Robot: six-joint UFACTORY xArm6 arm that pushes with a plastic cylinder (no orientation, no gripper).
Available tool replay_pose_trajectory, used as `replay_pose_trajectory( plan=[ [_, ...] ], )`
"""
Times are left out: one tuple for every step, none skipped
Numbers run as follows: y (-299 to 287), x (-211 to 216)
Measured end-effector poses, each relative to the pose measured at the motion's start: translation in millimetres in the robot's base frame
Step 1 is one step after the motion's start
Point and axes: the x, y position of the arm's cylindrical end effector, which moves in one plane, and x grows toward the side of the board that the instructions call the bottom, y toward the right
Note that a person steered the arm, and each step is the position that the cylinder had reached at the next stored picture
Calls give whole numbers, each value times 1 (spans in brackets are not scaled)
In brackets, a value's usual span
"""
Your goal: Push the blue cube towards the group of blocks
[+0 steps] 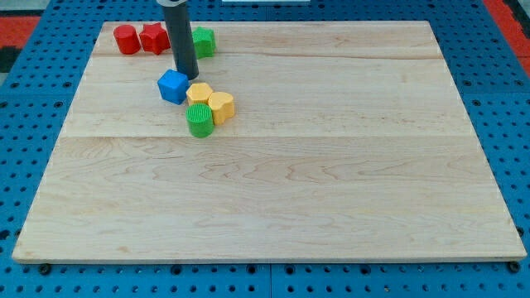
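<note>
- My tip (187, 77) stands on the wooden board (331, 190) at the upper right edge of the blue cube (173, 86) — touching it or so near that the view cannot separate them.
- The blue cube lies just below and to the view's left of my tip, in the board's upper left part.
- The group it is meant to join sits just to the cube's right and a little lower: a yellow block (199, 93), a yellow hexagonal block (221, 106) and a green cylinder (199, 121). The cube's right face seems already against the nearer yellow block, though the gap there is hard to judge.
- So the relation that matters: the group lies toward the view's lower right of the cube, and my tip is on the cube's upper side — a push from here would send it down the view more than to the right.
- There is no gripper; the rod ends plain and holds nothing.
- Along the top edge stand a red cylinder (127, 39), a red star-like block (154, 38) and a green block (204, 41), the last partly hidden by the rod.
- The rod's upper part is cut off by the view's top.
</note>
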Motion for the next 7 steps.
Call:
replay_pose_trajectory(
  plan=[
    [-16,19],
    [-40,24],
    [-62,24],
    [-83,26],
    [-74,41],
    [-44,47],
    [-24,48]
  ],
)
